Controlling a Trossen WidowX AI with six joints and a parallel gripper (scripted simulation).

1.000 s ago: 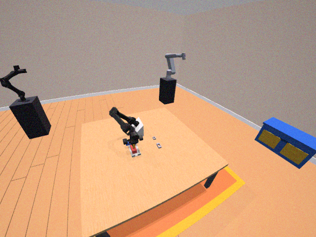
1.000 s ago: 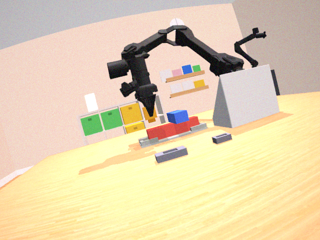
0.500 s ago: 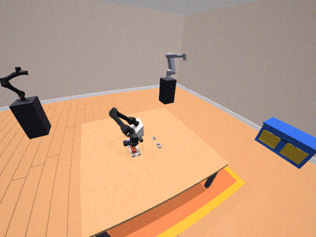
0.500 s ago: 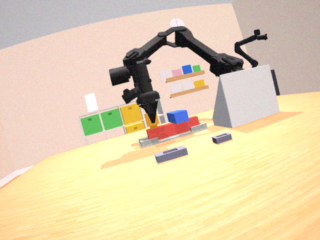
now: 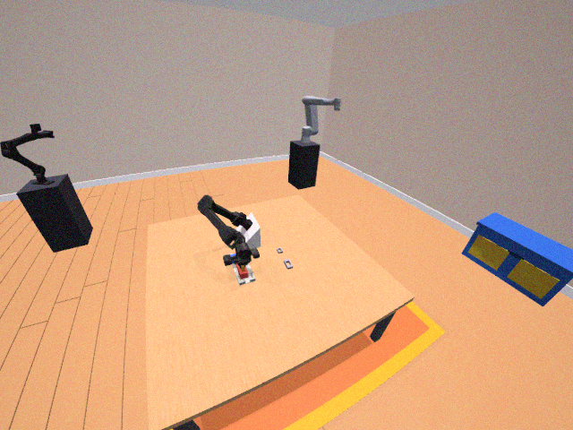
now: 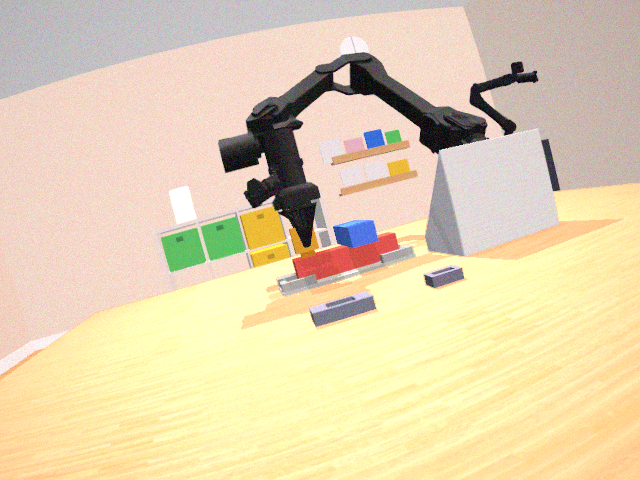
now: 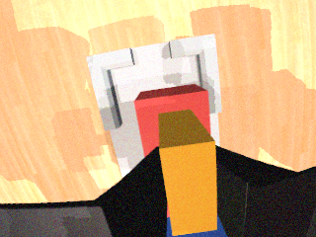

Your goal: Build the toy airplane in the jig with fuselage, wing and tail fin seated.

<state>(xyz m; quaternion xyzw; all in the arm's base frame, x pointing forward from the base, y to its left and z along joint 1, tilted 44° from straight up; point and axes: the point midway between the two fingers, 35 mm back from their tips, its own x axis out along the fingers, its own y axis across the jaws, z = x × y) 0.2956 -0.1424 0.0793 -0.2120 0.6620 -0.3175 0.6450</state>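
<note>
My gripper [image 5: 242, 263] [image 6: 307, 244] [image 7: 180, 152] is shut on the orange tail fin [image 6: 296, 239] [image 7: 192, 190], which stands upright. The fin's tab is right at the fuselage top near one end; whether it has entered the socket is hidden. The red fuselage [image 5: 243, 274] [image 6: 330, 263] [image 7: 148, 116] lies lengthwise in the pale cradle [image 6: 298, 284] [image 7: 111, 96] and looks flat. The blue wing [image 6: 355, 234] [image 7: 222, 233] sits across the fuselage, beyond the fin; its tab is out of sight.
Two small grey slotted blocks, a longer one [image 5: 288, 264] [image 6: 342, 310] and a shorter one [image 5: 279, 250] [image 6: 444, 277], lie beside the cradle. A pale wedge-shaped block [image 5: 254, 236] [image 6: 504, 191] stands near the arm's base.
</note>
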